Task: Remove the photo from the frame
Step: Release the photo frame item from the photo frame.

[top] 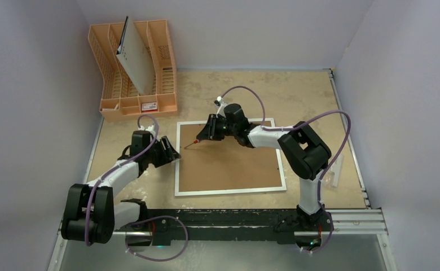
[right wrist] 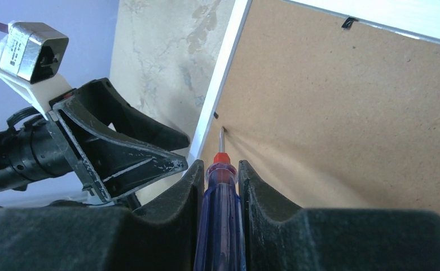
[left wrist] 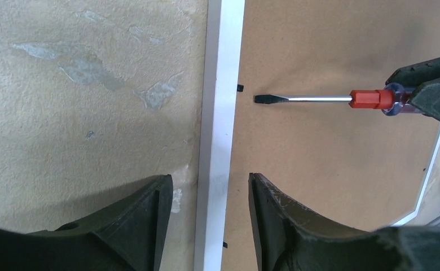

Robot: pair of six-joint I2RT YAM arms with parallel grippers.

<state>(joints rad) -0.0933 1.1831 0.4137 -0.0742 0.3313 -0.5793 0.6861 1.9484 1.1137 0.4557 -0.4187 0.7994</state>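
Top external view: right gripper (top: 205, 134) clamps a screwdriver (top: 192, 144) over the frame (top: 229, 166); left gripper (top: 175, 153) straddles its white edge, jaws apart.

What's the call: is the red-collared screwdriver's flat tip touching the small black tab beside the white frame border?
Apart. Left wrist view shows bare brown backing board between the screwdriver tip and the black tab.

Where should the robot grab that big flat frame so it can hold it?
Grip the frame by the thin white rim on its left side, coming down from above. It lies flat, back up, and is far wider than the fingers, so probably only that narrow rim fits between them. The left gripper stands there, one finger outside the rim, one over the brown back.
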